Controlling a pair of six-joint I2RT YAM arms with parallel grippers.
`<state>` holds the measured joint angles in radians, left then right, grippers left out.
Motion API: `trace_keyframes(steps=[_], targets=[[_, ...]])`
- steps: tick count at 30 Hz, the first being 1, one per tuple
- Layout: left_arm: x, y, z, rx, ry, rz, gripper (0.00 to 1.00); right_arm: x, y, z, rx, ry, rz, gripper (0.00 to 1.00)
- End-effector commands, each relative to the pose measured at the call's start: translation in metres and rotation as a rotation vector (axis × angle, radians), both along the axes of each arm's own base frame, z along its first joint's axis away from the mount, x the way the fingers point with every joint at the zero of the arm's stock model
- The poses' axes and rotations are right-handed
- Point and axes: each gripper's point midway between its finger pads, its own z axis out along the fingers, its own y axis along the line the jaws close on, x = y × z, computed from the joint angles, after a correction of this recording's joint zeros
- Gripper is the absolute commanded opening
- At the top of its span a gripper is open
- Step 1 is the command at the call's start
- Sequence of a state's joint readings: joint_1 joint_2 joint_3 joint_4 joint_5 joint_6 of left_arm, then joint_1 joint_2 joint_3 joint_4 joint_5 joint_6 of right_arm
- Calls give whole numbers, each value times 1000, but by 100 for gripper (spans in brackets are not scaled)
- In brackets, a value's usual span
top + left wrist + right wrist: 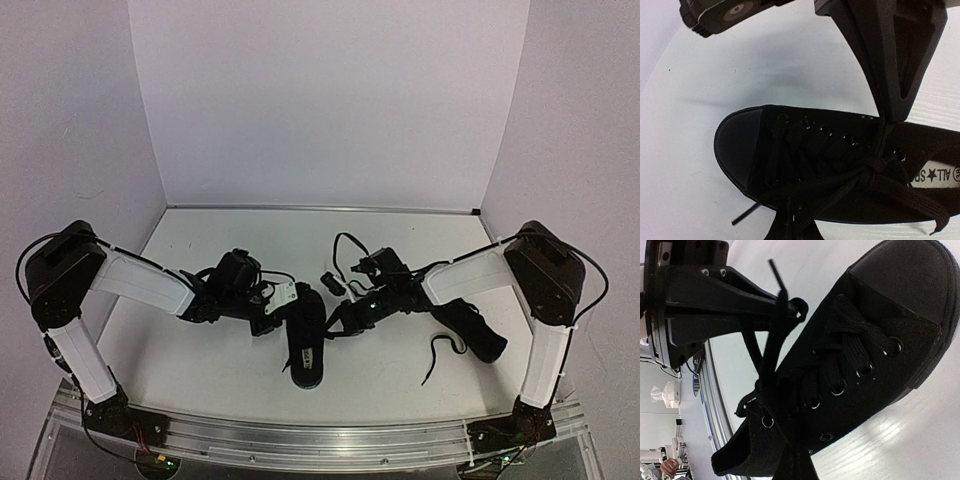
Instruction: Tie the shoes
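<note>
One black shoe (305,350) lies mid-table, toe toward the far edge, between both arms. In the left wrist view this shoe (805,160) has its laces crossed into a knot (870,175). My left gripper (792,216) is shut on a lace strand at the shoe's side. My right gripper (795,462) is shut on the other strand beside the eyelets of the shoe (865,350). From above, the left gripper (272,322) and the right gripper (340,322) flank the shoe. A second black shoe (470,330) lies under the right arm, its lace (440,355) loose.
White walls close in the table on the left, back and right. An aluminium rail (320,440) with both arm bases runs along the near edge. The right forearm (465,275) stretches over the second shoe.
</note>
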<state>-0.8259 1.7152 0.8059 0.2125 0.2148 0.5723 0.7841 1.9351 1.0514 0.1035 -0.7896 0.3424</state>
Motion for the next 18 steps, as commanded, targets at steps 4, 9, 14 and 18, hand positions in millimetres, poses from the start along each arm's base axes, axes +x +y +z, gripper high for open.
trace_keyframes(steps=[4,9,14,18], targets=[[15,20,7,29,-27,134,0,-1,-15,12,-43,-38,-46,0],[21,23,9,29,-20,173,0,-3,-22,9,-68,-42,-63,0],[28,31,9,77,-23,223,0,-2,-26,3,-92,-40,-78,0],[31,37,11,82,-11,245,0,-3,-29,-2,-106,-35,-85,0]])
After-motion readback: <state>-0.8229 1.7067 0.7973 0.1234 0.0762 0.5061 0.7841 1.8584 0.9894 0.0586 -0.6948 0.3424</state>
